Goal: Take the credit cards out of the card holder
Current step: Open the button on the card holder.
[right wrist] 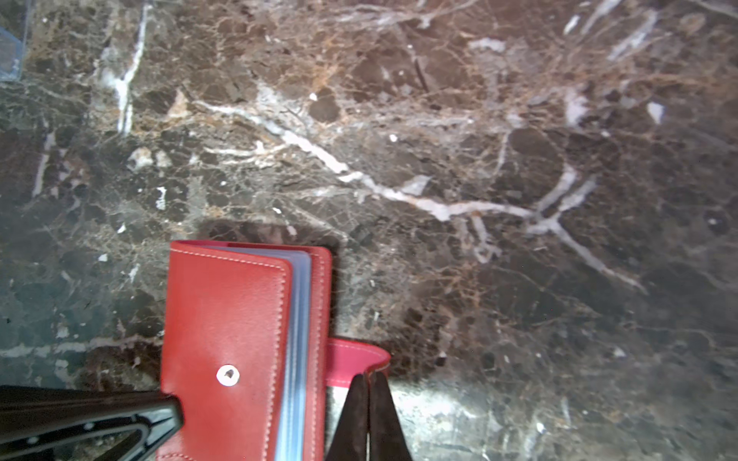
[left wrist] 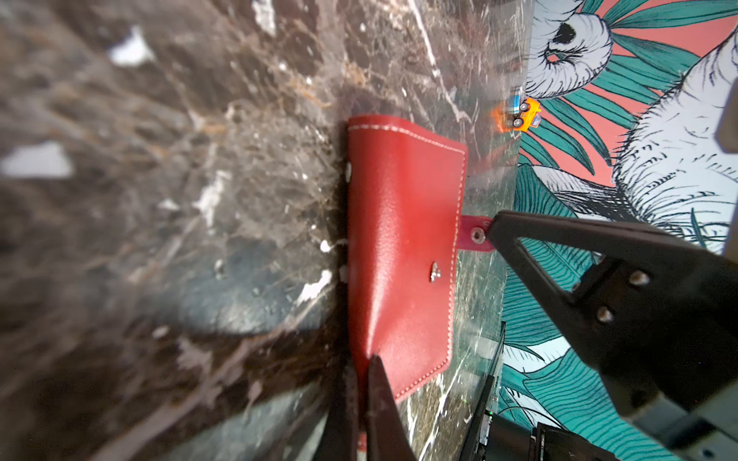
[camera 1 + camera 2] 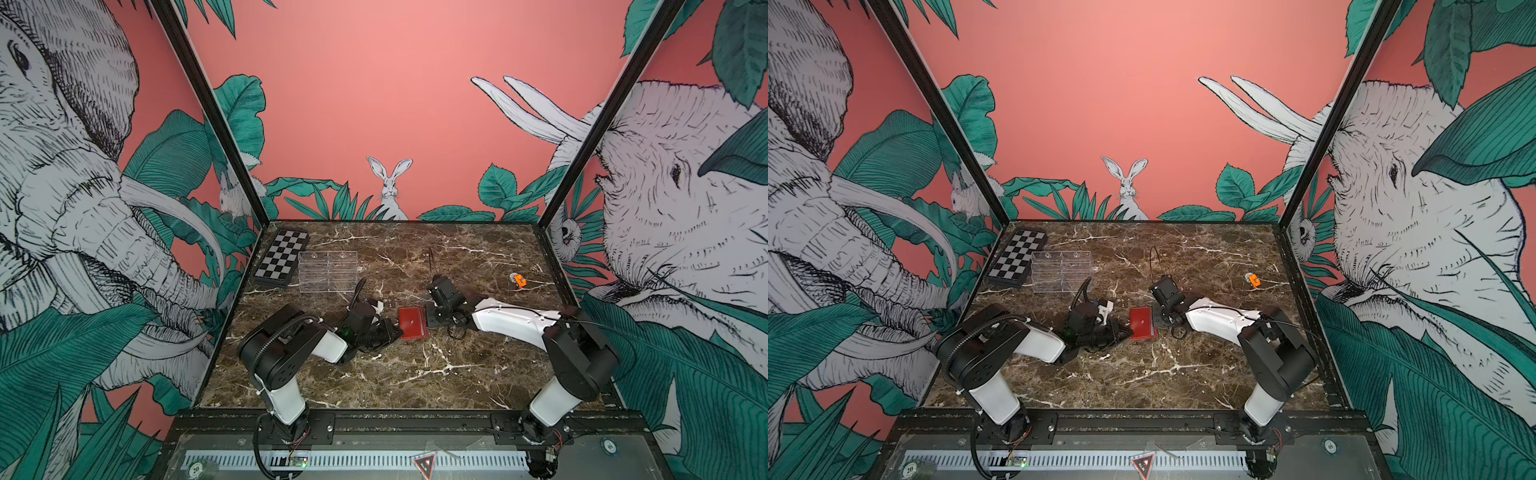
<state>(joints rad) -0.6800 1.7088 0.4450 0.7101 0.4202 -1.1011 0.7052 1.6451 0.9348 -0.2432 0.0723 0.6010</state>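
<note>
The red card holder (image 3: pixel 412 323) (image 3: pixel 1142 323) lies closed on the marble table between my two grippers. Its snap tab (image 1: pixel 351 355) (image 2: pixel 473 235) is undone and sticks out sideways. My right gripper (image 1: pixel 369 375) (image 3: pixel 428 320) is shut on the end of that tab. My left gripper (image 2: pixel 361 365) (image 3: pixel 397 330) is shut on the opposite edge of the card holder (image 2: pixel 403 247), with red leather pinched between its fingers. Pale blue plastic sleeves (image 1: pixel 297 319) show between the covers. The credit cards are hidden inside.
A black-and-white checkered board (image 3: pixel 282 257) and a clear acrylic rack (image 3: pixel 328 270) stand at the back left. A small orange toy car (image 3: pixel 518 280) (image 2: pixel 519 113) sits at the back right. Patterned walls close in the table on three sides.
</note>
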